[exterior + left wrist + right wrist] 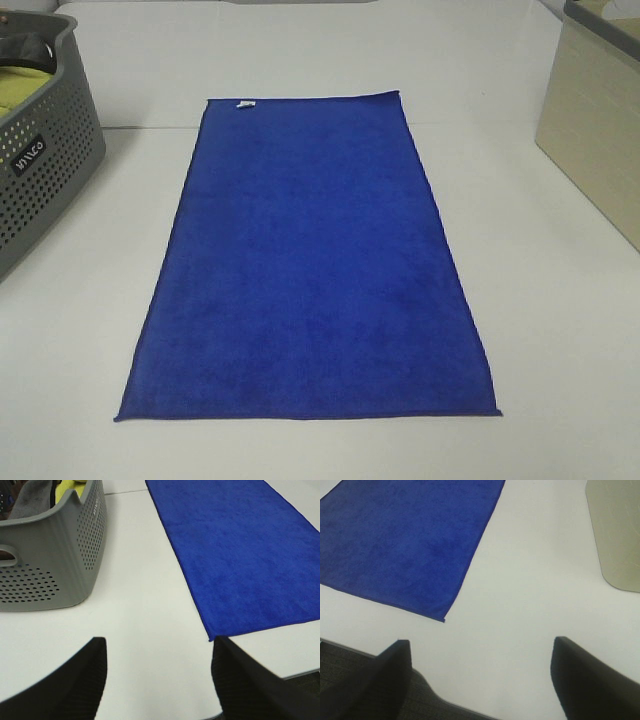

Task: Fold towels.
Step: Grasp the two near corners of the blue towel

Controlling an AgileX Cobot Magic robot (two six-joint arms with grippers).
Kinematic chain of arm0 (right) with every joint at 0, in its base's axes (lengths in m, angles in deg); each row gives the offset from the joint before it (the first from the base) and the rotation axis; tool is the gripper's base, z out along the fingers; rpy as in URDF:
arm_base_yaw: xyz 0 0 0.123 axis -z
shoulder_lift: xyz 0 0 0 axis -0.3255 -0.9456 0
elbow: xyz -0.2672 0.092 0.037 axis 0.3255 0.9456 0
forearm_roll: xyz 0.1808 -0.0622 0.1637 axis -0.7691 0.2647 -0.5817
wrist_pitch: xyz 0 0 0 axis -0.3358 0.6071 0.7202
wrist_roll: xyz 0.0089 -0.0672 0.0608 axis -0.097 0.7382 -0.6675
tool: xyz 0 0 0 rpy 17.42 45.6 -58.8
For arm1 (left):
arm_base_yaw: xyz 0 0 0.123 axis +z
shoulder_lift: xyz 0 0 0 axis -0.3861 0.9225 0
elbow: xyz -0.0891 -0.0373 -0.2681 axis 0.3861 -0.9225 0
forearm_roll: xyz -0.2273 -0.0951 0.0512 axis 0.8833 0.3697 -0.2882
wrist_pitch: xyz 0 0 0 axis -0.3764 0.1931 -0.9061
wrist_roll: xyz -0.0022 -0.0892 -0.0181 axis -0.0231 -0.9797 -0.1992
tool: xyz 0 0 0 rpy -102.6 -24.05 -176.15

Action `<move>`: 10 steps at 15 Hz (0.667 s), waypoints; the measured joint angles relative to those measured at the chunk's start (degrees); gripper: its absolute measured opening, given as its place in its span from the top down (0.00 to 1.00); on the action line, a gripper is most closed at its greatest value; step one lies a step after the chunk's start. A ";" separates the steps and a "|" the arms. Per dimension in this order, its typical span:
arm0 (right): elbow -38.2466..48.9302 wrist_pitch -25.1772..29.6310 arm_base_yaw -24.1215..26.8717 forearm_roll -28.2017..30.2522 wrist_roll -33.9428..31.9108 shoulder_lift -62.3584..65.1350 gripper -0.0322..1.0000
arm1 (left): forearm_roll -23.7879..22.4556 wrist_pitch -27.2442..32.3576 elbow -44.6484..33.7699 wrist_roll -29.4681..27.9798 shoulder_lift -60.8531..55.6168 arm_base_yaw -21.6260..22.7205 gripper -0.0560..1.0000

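Observation:
A royal-blue towel (pixel 310 265) lies flat and unfolded on the white table, long side running away from me, with a small white tag (pixel 244 103) at its far short edge. Neither gripper shows in the exterior view. In the left wrist view the left gripper (pixel 157 677) is open and empty, above the table near the towel's (pixel 240 550) near left corner. In the right wrist view the right gripper (pixel 480 677) is open and empty, over the table's front edge near the towel's (pixel 405 540) near right corner.
A grey perforated laundry basket (pixel 45 150) stands at the far left, holding a yellow-green cloth (pixel 22 92) and darker cloths; it also shows in the left wrist view (pixel 50 555). A beige bin (pixel 595 120) stands at the far right. The table's front edge (pixel 350 652) is close below the grippers.

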 joint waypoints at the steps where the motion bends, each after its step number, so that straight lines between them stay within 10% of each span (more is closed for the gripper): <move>1: 0.00 0.00 0.00 0.00 0.00 0.00 0.24 | 0.06 0.00 0.00 0.00 0.00 0.00 0.39; 6: 0.00 0.00 0.00 0.00 0.00 0.00 0.24 | 0.23 -0.52 0.17 0.00 0.00 0.00 0.39; 10: -0.34 -2.64 0.00 0.17 -0.06 -1.15 0.25 | 1.43 -13.35 0.97 -4.01 1.72 0.00 0.39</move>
